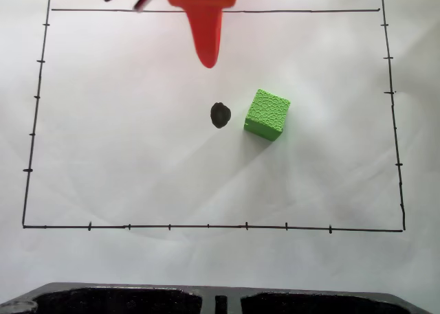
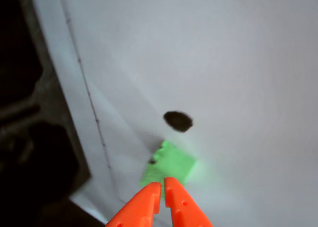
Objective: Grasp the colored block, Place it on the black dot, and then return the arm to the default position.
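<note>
— Looking down from the fixed view, where does the colored block (image 1: pixel 267 114) sit?

— On the white paper (image 1: pixel 137 156), inside the hand-drawn black border (image 1: pixel 206 226) with its tick marks. It lies just to the right of the black dot (image 1: pixel 220 115), close beside it but apart; a strip of bare paper shows between them. The cube is turned a little, so its edges run askew to the border lines.

— And the arm?

— The arm (image 1: pixel 205 18) comes in from the top edge of that view, its orange tapered finger pointing down toward the dot and block, with its tip short of both (how high it hangs above the paper I cannot tell).

— What does the wrist view give?

— The gripper (image 2: pixel 162 186) enters from the bottom edge. Its two orange fingertips (image 2: pixel 149 194) lie pressed together with only a thin seam between them, clenched on nothing. The green block (image 2: pixel 171 162) shows just beyond the tips, blurred, and the dot (image 2: pixel 178 120) lies a little farther on. A dark frame (image 2: pixel 39 137) runs along the left side of that view, beside the border line.
</note>
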You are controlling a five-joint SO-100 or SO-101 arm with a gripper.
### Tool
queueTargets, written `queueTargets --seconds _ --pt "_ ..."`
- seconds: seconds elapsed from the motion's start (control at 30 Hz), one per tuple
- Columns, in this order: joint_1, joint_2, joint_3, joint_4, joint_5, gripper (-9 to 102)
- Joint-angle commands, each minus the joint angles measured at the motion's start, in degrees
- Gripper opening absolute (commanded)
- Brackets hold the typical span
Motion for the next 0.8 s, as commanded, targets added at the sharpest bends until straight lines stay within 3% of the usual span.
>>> queueTargets --seconds 0.0,0.3,0.77 --pt "-2.1 -7.2 -7.5 1.0 3.5 0" --pt "-5.9 -20.7 -19.9 9.1 18.4 2" --pt "-9.8 -39.6 -34.3 18.8 24.0 12"
